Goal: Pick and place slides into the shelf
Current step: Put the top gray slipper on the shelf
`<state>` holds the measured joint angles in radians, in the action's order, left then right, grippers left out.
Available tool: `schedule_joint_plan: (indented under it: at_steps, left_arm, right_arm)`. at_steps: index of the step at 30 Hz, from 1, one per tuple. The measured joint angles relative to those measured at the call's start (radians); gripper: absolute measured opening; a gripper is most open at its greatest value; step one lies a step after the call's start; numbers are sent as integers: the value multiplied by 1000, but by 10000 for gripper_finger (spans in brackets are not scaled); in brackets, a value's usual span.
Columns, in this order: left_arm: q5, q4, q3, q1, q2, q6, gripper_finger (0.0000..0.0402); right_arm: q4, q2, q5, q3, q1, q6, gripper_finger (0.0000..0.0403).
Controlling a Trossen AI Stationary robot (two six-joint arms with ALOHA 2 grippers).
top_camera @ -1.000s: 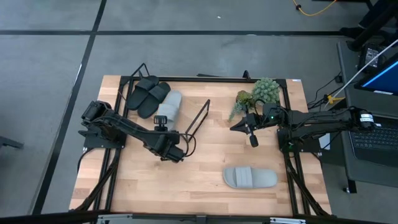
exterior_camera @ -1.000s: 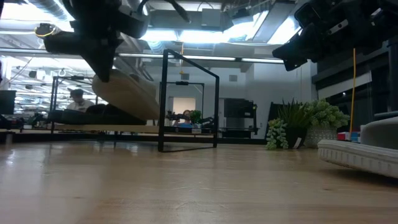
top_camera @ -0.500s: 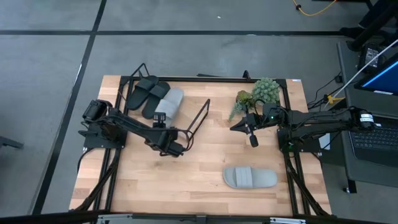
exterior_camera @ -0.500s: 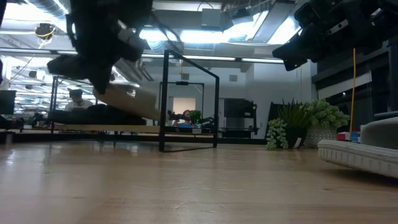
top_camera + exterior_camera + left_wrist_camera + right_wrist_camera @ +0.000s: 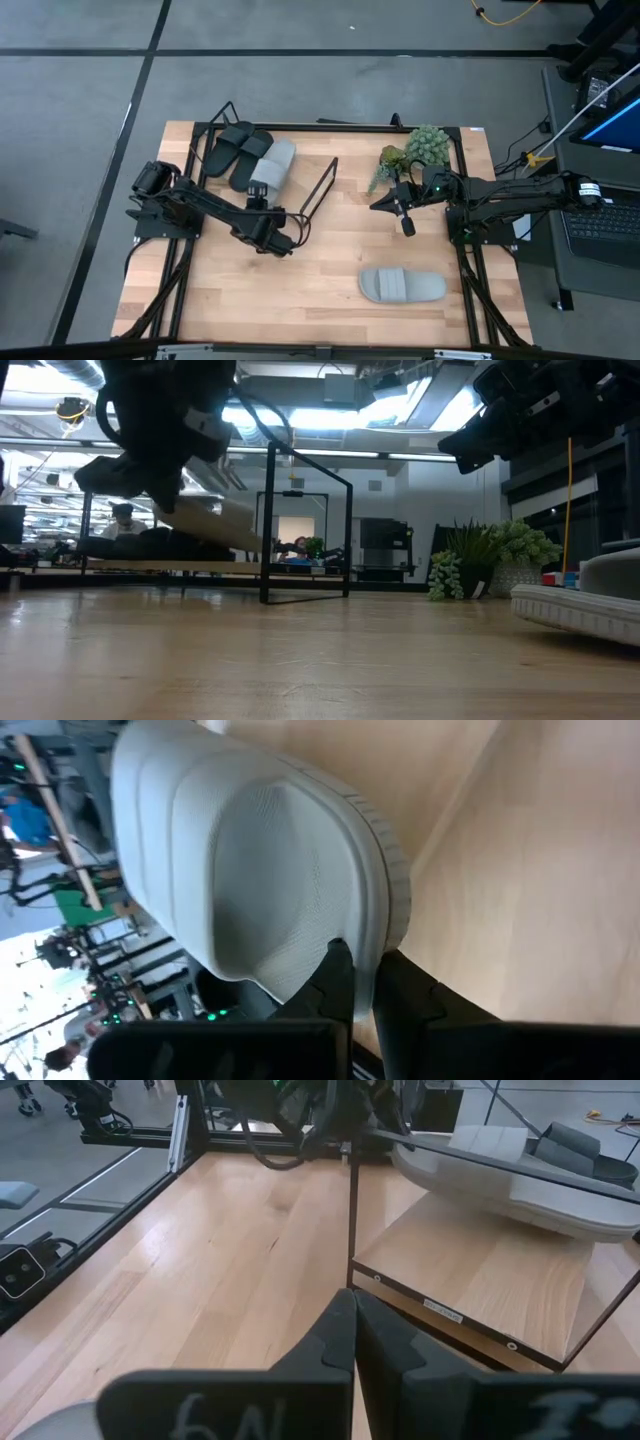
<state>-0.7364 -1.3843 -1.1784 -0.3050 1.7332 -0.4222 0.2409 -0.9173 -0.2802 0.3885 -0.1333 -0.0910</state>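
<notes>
My left gripper (image 5: 259,194) is shut on a light grey slide (image 5: 272,164), which hangs over the shelf (image 5: 322,188), a wire rack with a wooden board (image 5: 470,1270). Two black slides (image 5: 234,150) lie side by side on the board's left part. The second grey slide (image 5: 402,286) lies flat on the table near its near right corner. My right gripper (image 5: 405,216) hovers shut above the table, to the right of the shelf. My left gripper pinches the grey slide's sole rim (image 5: 362,952) at its near end between the two fingers (image 5: 336,972). The fingers come slanting down from the table's near side, along the slide. The slide (image 5: 215,525) is lifted clear above the board, tilted, its free far end lower.
A potted green plant (image 5: 415,150) stands at the far right, behind my right gripper. The shelf's right end loop (image 5: 305,525) stands upright next to the held slide. Bare wood lies in the table's middle and near left.
My left gripper has moved a little toward the table's far edge and downward, carrying the grey slide farther over the shelf. The slide tilts less steeply than before and sits lower. My right arm has kept still.
</notes>
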Motion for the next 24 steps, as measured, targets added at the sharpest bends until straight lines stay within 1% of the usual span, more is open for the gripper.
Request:
schedule_joint_plan:
  at_steps: [5, 11, 18, 21, 24]
  left_arm:
    - [-44, -21, -37, -16, 0, -40, 12]
    - [-44, -4, -52, -16, 0, -42, 12]
    - [5, 96, -52, -16, 0, -6, 12]
    - [22, 103, -52, -14, 0, 6, 12]
    - [75, 103, -52, -2, 0, 6, 12]
  right_arm:
    - [0, 0, 0, 0, 0, 0, 6]
    - [0, 0, 0, 0, 0, 0, 6]
    - [0, 0, 0, 0, 0, 0, 6]
    - [0, 0, 0, 0, 0, 0, 6]
    - [0, 0, 0, 0, 0, 0, 6]
